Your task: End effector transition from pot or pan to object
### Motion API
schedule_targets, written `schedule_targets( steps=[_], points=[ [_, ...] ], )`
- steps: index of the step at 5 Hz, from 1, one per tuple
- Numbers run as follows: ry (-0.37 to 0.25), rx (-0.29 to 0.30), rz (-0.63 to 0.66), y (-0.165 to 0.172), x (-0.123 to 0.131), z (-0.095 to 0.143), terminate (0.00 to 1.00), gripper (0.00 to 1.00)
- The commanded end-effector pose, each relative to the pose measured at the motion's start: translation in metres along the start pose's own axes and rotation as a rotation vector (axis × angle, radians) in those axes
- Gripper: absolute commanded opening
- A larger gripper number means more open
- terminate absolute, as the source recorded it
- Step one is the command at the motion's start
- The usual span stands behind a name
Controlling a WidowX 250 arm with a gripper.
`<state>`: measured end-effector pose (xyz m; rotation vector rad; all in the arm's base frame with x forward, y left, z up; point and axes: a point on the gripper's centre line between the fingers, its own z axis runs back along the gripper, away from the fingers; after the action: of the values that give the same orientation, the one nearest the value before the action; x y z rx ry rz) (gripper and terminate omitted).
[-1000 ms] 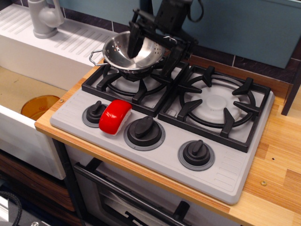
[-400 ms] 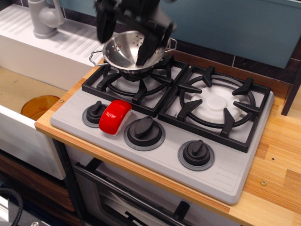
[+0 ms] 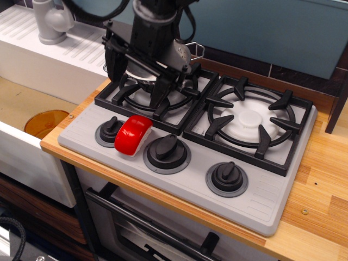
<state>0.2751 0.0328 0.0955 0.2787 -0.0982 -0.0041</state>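
A wooden worktop (image 3: 321,179) carries a grey toy stove (image 3: 261,204) with two black burner grates, backed by a blue-grey wall, with a white sink (image 3: 49,60) and its grey tap (image 3: 51,19) to the left.

The tool (image 3: 137,87) hangs over the left grate (image 3: 157,98), its two open-frame fingers (image 3: 161,89) spread wide and pointing down, with nothing between them. One finger stands near the grate's left edge, the other over its middle.

A second ago the tool sat further back and to the right, with a finger dipped inside the steel colander (image 3: 185,51). Less than half a second ago it had lifted and swung left above the bowl. Now it has come forward and lower, toward the front of the grate, and its black body covers most of the colander. Only a little of the shiny metal and the right wire handle show behind the arm.

The arm (image 3: 155,22) drops in from the top edge, nearly upright, with cables looping off to the upper left.

The red block (image 3: 132,135) lies unmoved on the stove's grey front panel, between the leftmost knob (image 3: 110,130) and the middle knob (image 3: 166,151), just in front of the left grate. It is glossy and rounded, with a white underside showing along its lower edge. The tool is above and behind it, not touching it.
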Motion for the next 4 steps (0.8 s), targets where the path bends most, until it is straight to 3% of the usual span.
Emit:
schedule_targets(
  steps=[1,4],
  points=[
    [-0.014,-0.025,0.021,0.001,0.004,-0.019,0.00,1.00],
    [0.010,-0.050,0.082,-0.012,-0.005,-0.053,0.00,1.00]
  ],
)
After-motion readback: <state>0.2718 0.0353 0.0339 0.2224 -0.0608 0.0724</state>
